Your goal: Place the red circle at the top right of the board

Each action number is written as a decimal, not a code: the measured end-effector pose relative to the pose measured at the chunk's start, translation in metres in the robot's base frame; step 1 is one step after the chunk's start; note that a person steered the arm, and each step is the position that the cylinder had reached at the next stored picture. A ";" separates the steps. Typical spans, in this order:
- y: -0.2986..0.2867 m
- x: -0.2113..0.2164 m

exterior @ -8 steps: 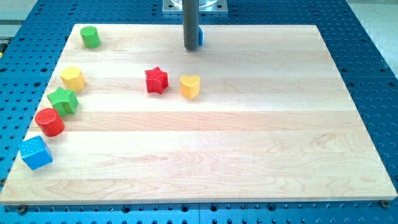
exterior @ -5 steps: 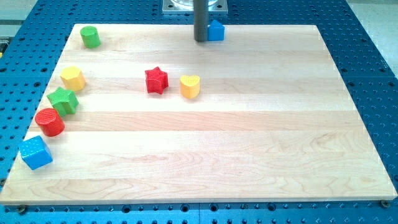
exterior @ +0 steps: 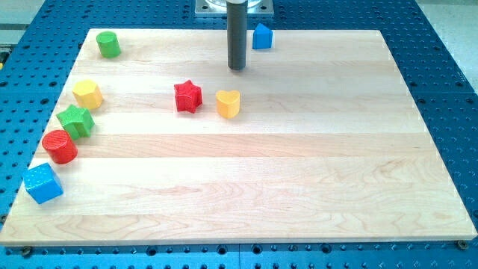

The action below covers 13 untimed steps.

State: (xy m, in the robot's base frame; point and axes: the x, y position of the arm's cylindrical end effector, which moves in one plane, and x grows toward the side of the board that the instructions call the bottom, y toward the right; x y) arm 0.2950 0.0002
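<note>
The red circle [exterior: 59, 146] lies far lower-left of my tip [exterior: 237, 68].

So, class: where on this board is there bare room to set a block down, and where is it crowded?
Bare: everything right of the yellow heart and the whole bottom strip. Crowded: the left edge, where yellow block, green star, red circle and blue cube line up.

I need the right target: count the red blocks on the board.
2. The red circle sits near the view's left edge, below the green star. The red star is mid-board, left of the yellow heart. None seems hidden.
</note>
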 end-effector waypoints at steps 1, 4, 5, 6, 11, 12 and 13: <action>0.000 0.000; -0.168 0.048; -0.200 0.140; -0.158 0.200; -0.221 0.192; -0.127 0.190; -0.157 0.172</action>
State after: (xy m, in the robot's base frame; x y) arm 0.4665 -0.1571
